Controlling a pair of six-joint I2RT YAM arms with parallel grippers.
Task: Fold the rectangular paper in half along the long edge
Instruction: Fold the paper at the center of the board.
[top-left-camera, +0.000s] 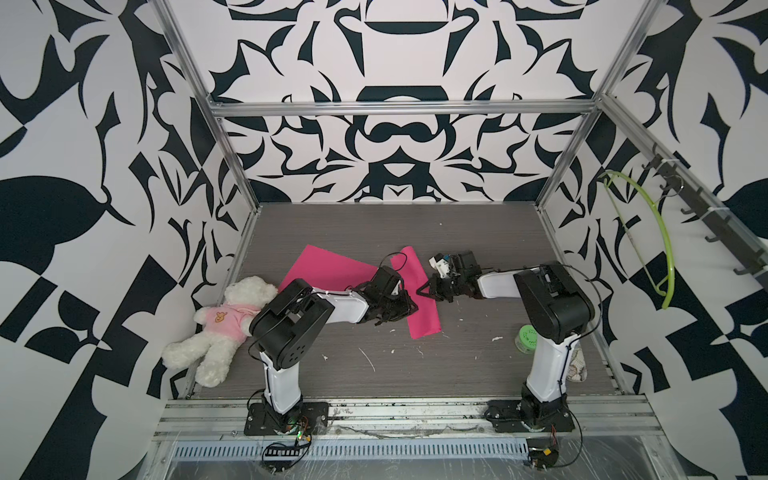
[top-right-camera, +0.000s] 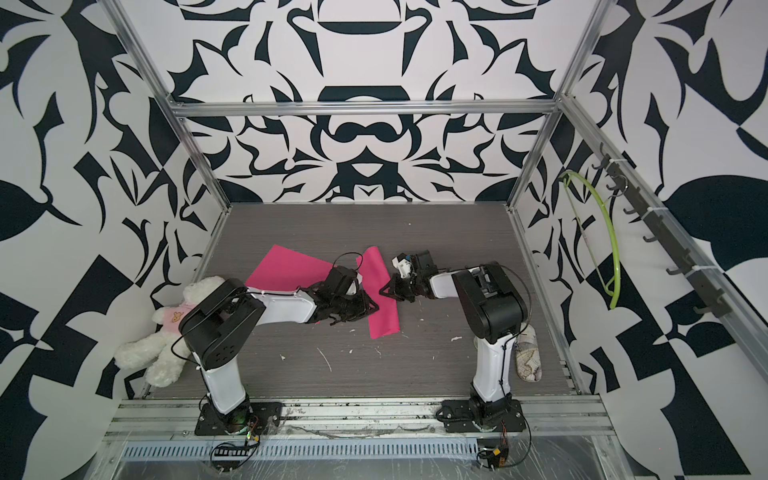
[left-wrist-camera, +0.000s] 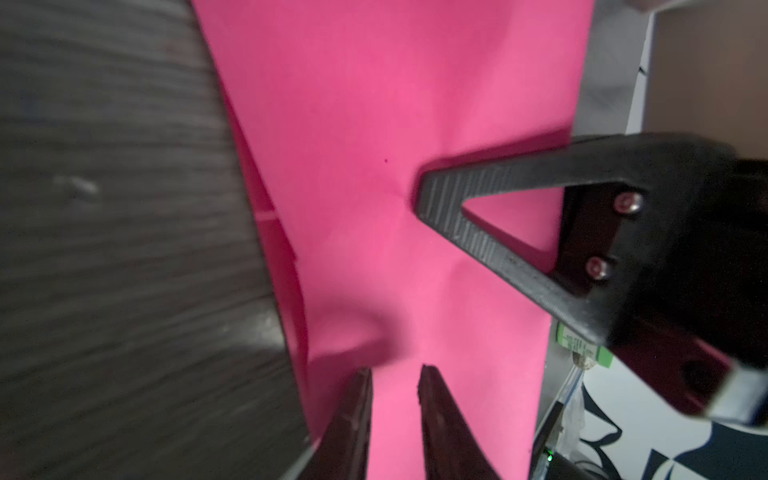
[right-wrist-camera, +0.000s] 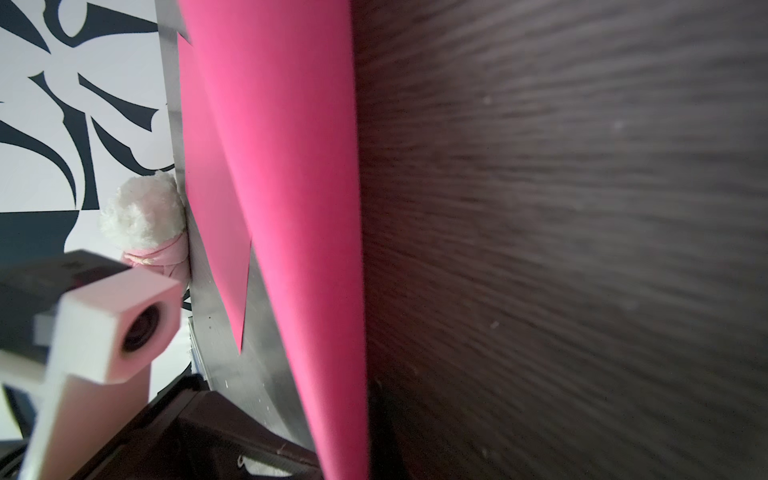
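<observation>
The pink rectangular paper (top-left-camera: 328, 268) lies on the grey wood-grain table (top-left-camera: 478, 249), left of the middle. A second pink sheet to its right curves up off the table as a loose fold. In both top views my left gripper (top-left-camera: 409, 309) hovers over this raised sheet. In the left wrist view its fingers (left-wrist-camera: 357, 399) stand apart, open, with the sheet (left-wrist-camera: 374, 124) showing between them. My right gripper (top-left-camera: 422, 289) meets the second sheet's right edge from the other side. Its ribbed finger (left-wrist-camera: 440, 195) pinches the sheet and creases spread from the tip. The sheet (right-wrist-camera: 282, 166) runs down into the right jaws.
A white teddy bear in a pink shirt (top-left-camera: 224, 328) lies by the left wall. A green round container (top-left-camera: 525, 338) and a patterned slipper (top-left-camera: 577, 365) sit near the right arm's base. A green hanger (top-left-camera: 660, 249) hangs on the right rail. White scraps (top-left-camera: 368, 359) dot the table's front.
</observation>
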